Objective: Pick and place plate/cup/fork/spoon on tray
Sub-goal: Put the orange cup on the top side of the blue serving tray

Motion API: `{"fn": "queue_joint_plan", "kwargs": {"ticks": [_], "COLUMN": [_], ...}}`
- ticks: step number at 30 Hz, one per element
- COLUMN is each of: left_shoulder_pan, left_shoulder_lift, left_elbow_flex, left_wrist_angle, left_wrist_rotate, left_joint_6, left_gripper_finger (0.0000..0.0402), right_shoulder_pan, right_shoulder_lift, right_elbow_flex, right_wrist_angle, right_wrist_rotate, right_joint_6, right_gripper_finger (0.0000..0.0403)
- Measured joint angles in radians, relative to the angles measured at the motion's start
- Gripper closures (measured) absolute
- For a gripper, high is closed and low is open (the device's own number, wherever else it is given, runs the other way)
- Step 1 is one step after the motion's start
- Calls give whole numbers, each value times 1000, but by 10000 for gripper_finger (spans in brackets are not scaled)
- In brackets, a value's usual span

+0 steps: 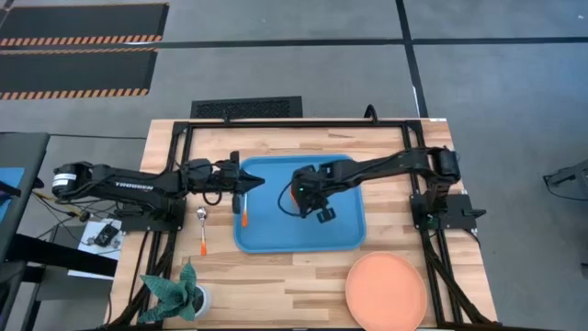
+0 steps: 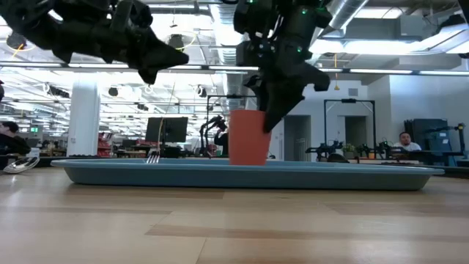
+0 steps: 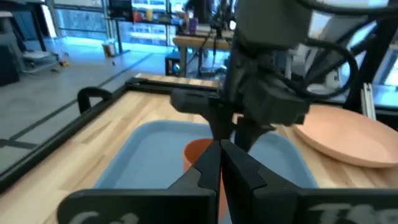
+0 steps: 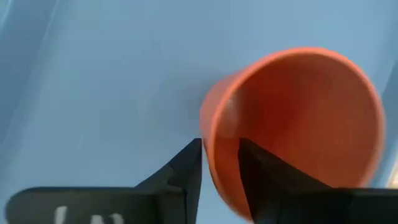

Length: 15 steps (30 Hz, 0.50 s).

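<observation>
Right gripper [image 4: 219, 163] jaws straddle the rim of the cup [image 4: 298, 124], one finger inside, one outside. Cup stands on the tray [image 1: 340, 234], near its middle. Fork [image 1: 245, 213] lies at tray's left edge under the left gripper [image 1: 246, 181], jaws pressed together. Spoon [image 1: 201, 230] and plate [image 1: 386, 291] rest on the table [image 1: 276, 285].

Right hand [image 1: 299, 198] reaches in from the right, fingers partly open; left hand [image 1: 250, 181] hovers closed opposite.

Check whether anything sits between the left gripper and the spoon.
The fork and the tray's rim do. The left gripper hangs over the left part of the tray; the spoon lies on the table just outside the tray's left rim.
</observation>
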Motion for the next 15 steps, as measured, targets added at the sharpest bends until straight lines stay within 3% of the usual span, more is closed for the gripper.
{"fn": "queue_joint_plan", "kwargs": {"ticks": [12, 15], "left_shoulder_pan": [81, 92], "left_shoulder_lift": [-26, -26], "left_elbow_flex": [-44, -44], "left_wrist_angle": [25, 25], "left_wrist_rotate": [17, 17], "left_joint_6": [24, 25], "left_gripper_finger": [400, 400], "right_shoulder_pan": [-22, -51], "right_shoulder_lift": [-39, -87], "right_elbow_flex": [0, -1], "right_wrist_angle": [-55, -107], "right_wrist_rotate": [-12, -27], "right_joint_6": [49, 108], "right_gripper_finger": [387, 390]}}
